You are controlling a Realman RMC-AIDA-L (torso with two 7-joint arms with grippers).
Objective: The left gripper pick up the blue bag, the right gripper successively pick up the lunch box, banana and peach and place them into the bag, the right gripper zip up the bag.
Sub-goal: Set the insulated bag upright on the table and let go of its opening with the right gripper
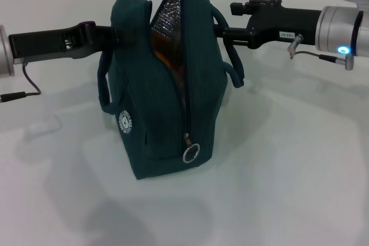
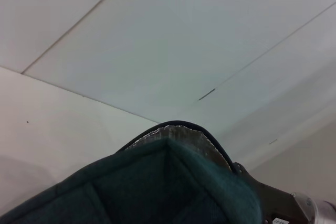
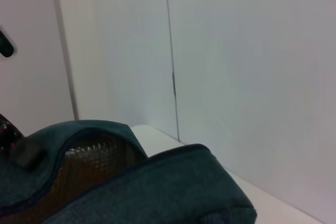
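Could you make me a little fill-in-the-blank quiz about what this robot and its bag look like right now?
1. The blue bag stands on the white ____.
2. Its zip is open, and the silver ring pull hangs near the ____ of the bag.
3. Through the gap at the top shows the bag's shiny ____ lining.
4. The left pincer and the right pincer reach the bag's top from ____ sides.

Missing words: table; bottom; silver; opposite
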